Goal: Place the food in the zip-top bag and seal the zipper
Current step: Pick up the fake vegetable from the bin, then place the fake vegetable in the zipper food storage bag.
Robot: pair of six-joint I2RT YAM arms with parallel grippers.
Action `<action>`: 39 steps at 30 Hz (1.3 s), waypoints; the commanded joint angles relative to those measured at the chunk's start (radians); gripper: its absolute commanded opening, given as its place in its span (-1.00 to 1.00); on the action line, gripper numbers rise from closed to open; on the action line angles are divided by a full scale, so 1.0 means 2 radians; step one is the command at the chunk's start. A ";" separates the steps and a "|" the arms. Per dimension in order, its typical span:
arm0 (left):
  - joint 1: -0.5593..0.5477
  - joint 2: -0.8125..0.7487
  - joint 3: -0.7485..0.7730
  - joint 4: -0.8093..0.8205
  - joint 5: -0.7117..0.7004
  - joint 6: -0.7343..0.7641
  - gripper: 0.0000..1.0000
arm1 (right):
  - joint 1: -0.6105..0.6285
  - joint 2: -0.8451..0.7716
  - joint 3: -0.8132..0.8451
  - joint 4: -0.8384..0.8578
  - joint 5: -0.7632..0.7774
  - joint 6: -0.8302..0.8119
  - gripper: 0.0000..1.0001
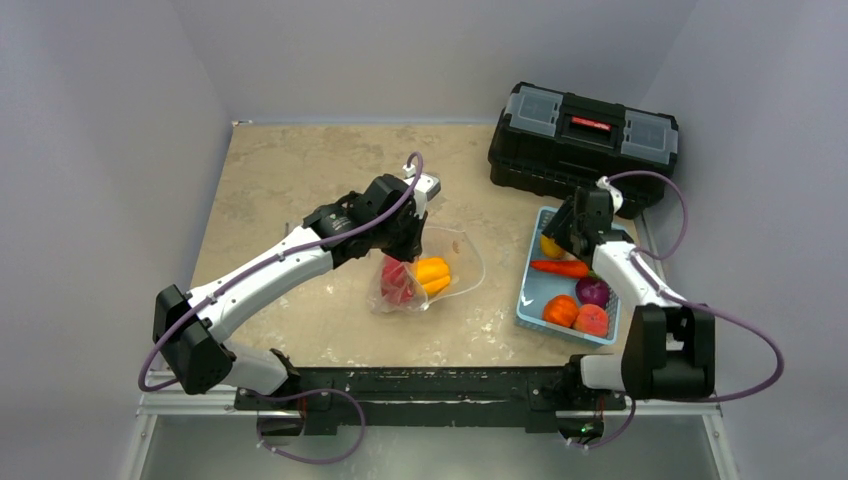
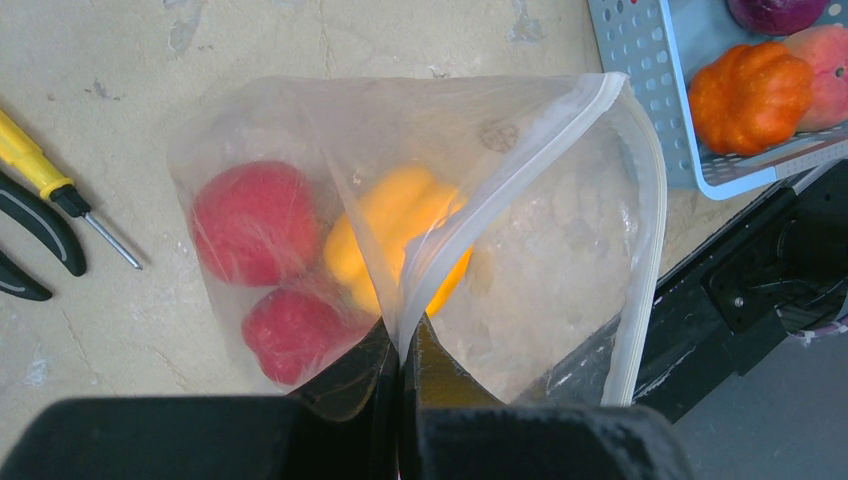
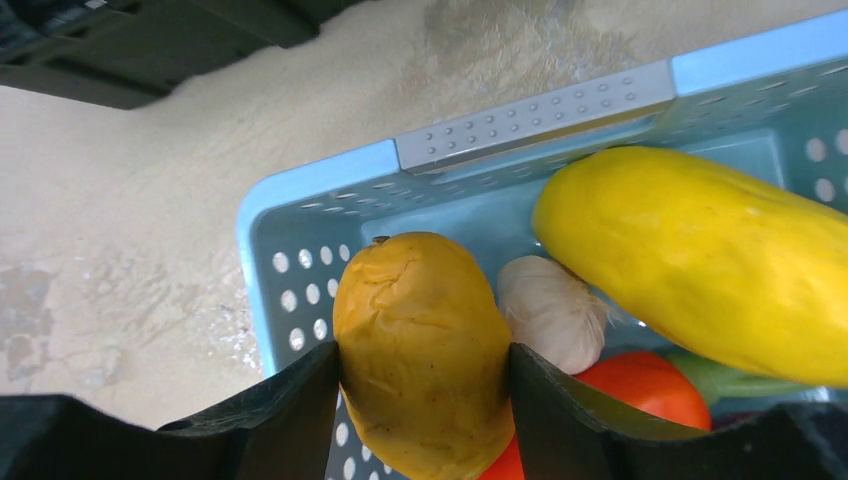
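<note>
The clear zip-top bag (image 1: 445,262) lies mid-table with two red fruits (image 2: 240,222) and an orange-yellow one (image 2: 405,215) inside. My left gripper (image 2: 403,345) is shut on the bag's mouth edge, pinching the zipper strip (image 2: 500,195) and holding the mouth open. In the top view it (image 1: 408,232) sits at the bag's far left corner. My right gripper (image 3: 425,365) is shut on a dull yellow fruit (image 3: 425,340) just above the far end of the light-blue tray (image 3: 300,190); in the top view it (image 1: 560,238) hovers over the tray (image 1: 528,300).
The tray holds a long yellow fruit (image 3: 700,260), a white garlic (image 3: 550,310), a red-orange carrot (image 1: 560,268), a purple piece (image 1: 593,291), an orange pumpkin (image 1: 561,311) and a peach one (image 1: 592,320). A black toolbox (image 1: 585,135) stands behind it. A yellow-handled screwdriver (image 2: 40,170) lies left of the bag.
</note>
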 commanded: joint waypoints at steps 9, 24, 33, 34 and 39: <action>-0.002 -0.016 0.011 0.010 0.009 -0.002 -1.00 | 0.000 -0.123 -0.002 -0.051 0.034 0.004 -0.91; -0.002 -0.009 0.015 0.008 0.008 0.000 -1.00 | 0.017 -0.218 0.042 -0.047 -0.129 -0.034 -0.99; -0.002 -0.012 0.012 0.009 0.001 0.003 -1.00 | 0.204 -0.181 0.082 0.014 -0.161 -0.033 -1.00; -0.002 -0.011 0.012 0.008 -0.001 0.003 -1.00 | 0.219 -0.181 0.083 0.024 -0.166 -0.034 -0.99; -0.001 -0.011 0.013 0.007 -0.001 0.005 -1.00 | 0.289 -0.197 0.085 0.056 -0.173 -0.047 -0.99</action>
